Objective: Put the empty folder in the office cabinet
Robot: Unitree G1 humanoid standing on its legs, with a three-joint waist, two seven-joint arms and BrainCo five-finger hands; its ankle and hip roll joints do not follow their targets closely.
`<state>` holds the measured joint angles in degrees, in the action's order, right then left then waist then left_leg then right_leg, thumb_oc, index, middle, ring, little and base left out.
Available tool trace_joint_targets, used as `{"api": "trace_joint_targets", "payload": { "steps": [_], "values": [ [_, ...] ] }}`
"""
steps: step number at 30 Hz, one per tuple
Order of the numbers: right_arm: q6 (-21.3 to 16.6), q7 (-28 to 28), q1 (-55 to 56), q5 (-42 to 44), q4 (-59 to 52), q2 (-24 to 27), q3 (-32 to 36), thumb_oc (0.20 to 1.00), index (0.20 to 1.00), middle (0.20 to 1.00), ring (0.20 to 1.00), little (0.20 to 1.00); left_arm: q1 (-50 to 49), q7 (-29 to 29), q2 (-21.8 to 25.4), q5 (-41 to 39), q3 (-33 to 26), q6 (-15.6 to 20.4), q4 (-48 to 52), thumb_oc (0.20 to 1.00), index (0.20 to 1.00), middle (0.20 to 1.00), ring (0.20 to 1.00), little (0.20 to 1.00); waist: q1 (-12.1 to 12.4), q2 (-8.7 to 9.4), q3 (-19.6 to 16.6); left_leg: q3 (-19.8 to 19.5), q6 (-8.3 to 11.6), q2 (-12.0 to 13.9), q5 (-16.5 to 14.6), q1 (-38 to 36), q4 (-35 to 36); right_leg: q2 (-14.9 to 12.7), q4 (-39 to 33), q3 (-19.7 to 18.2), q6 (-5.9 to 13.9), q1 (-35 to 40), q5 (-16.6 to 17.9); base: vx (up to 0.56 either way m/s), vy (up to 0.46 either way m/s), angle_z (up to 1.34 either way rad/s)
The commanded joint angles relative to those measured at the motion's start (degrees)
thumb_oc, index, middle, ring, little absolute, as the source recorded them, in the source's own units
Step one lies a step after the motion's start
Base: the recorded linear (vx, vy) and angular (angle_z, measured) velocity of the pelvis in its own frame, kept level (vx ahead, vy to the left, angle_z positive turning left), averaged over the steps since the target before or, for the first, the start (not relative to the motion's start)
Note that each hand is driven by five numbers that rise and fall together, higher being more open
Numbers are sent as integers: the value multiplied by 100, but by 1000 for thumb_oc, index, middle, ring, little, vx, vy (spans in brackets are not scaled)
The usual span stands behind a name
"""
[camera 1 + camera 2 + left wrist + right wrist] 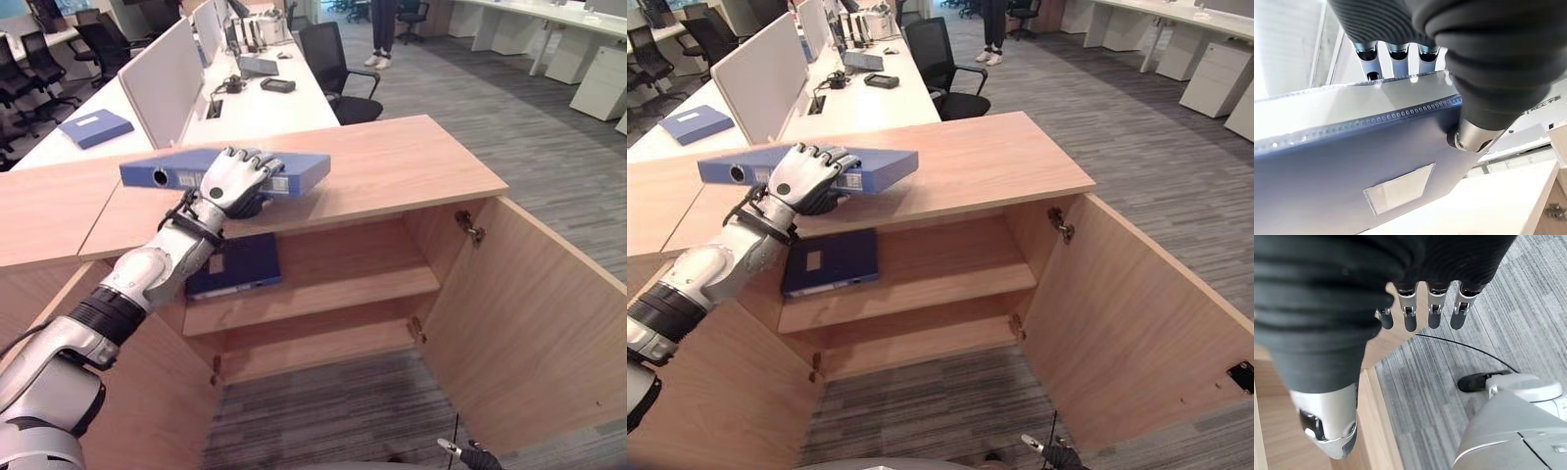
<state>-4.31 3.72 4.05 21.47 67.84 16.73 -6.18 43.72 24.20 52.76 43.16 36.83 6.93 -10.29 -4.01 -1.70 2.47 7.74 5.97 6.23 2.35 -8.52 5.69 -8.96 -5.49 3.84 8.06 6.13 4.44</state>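
Observation:
A blue folder [304, 171] is held flat just above the wooden top [411, 157] of the office cabinet, near its left end. My left hand [235, 181] is shut on its middle, with the fingers over the upper edge and the thumb [1474, 137] underneath. In the left wrist view the folder's spine [1352, 161] and its label run across close to the hand. Below, the cabinet stands open, and a second, darker blue folder [240, 264] lies on the upper shelf [343, 284] at the left. My right hand [1435, 313] hangs low over the carpet with relaxed fingers and holds nothing.
The cabinet's right door [529, 313] swings out wide towards me. Behind the cabinet is a white desk with a grey divider [162, 83], another blue folder [95, 127] and a black office chair [338, 73]. A person [382, 29] stands far back.

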Motion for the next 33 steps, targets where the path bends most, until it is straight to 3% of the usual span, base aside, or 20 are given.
{"api": "trace_joint_targets", "payload": {
  "steps": [1, 7, 16, 20, 21, 33],
  "values": [
    [-144, -11, -415, 217, 179, 30, -10, 1000, 1000, 1000, 1000, 1000, 1343, 421, 446, -186, -556, -5, 18, 200, 200, 200, 200, 200, 111, 8, 202, -224, 92, -101, -620, -224, -69, 62, 74, 264, 293, 424, -671, 4, -15, 8],
    [-133, -3, -422, 196, 203, -29, -8, 1000, 1000, 1000, 1000, 1000, 976, 525, 420, -650, -1243, 143, 556, 200, 200, 200, 200, 200, 191, 36, 197, -296, 104, -100, -605, -211, -69, 59, 72, 326, 264, 469, -686, -1, -6, 2],
    [-126, -44, -451, 157, 99, -113, -8, 1000, 1000, 1000, 1000, 1000, -170, 505, -235, -2051, -2773, 613, 1551, 200, 200, 200, 200, 200, 285, 66, 190, -389, 119, -95, -571, -177, -69, 76, 67, 389, 209, 488, -703, -19, -20, 7],
    [-110, -89, -504, 145, 0, -98, -6, 1000, 1000, 1000, 1000, 1000, -728, 363, -812, -3530, -3306, 1102, 2081, 200, 200, 200, 200, 200, 319, 69, 198, -420, 112, -89, -555, -161, -69, 80, 61, 401, 174, 501, -707, -4, -8, 0],
    [-107, -128, -557, 154, -73, -100, -11, 1000, 1000, 1000, 1000, 1000, -1066, -24, -1168, -4798, -3550, 1510, 2344, 200, 200, 200, 200, 200, 358, 77, 212, -427, 105, -87, -475, -112, -69, 81, 55, 418, 154, 460, -640, -52, -25, 2],
    [-52, -257, -630, 119, -86, -56, 3, 1000, 1000, 1000, 1000, 1000, -2227, -1114, -1495, -7068, -4141, 1696, 2945, 200, 200, 200, 200, 200, 500, 70, 239, -493, 89, -99, -468, -78, -69, 78, 49, 457, 119, 475, -634, -5, -3, 2]
  ]
}}
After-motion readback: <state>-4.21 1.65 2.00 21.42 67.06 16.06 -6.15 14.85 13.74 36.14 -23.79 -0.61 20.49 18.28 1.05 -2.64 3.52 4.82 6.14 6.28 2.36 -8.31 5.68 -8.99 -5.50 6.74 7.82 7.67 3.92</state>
